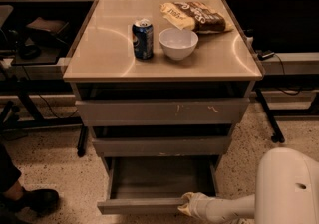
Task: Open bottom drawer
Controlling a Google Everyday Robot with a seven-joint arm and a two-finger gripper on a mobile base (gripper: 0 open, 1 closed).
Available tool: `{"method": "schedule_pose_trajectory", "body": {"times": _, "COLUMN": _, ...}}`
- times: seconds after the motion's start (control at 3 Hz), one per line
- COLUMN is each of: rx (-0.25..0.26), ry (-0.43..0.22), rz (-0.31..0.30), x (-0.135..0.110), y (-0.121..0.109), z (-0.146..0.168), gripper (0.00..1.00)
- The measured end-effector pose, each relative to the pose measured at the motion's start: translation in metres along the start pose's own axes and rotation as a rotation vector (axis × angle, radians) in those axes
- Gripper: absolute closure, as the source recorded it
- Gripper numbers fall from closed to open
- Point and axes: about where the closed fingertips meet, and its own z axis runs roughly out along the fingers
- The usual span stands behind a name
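The bottom drawer [142, 205] is the slimmest of three grey handle-less drawers. It stands pulled out towards me, and its shallow grey tray [159, 178] shows empty. My gripper [189, 204] is at the right end of the drawer's front edge, touching it, on a pale forearm that comes in from the lower right. The mid-width drawer [162, 147] and the widest drawer [162, 112], with pale scratch marks, sit above it, each slightly out.
On the cabinet top [99, 58] stand a blue can [142, 39], a white bowl [178, 43] and a chip bag [195, 16]. A person's dark shoe [30, 200] is on the floor at the left. My white arm housing [289, 188] fills the lower right.
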Motion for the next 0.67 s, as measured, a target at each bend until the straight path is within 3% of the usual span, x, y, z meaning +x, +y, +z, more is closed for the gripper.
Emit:
{"method": "schedule_pose_trajectory", "body": {"times": 0.33, "rx": 0.0, "ry": 0.0, "rz": 0.0, "x": -0.002, "y": 0.0, "z": -0.003, "gripper": 1.0}}
{"method": "schedule_pose_trajectory", "body": {"times": 0.67, "rx": 0.003, "ry": 0.005, "rz": 0.007, "x": 0.01, "y": 0.016, "z": -0.009, "gripper": 1.0}}
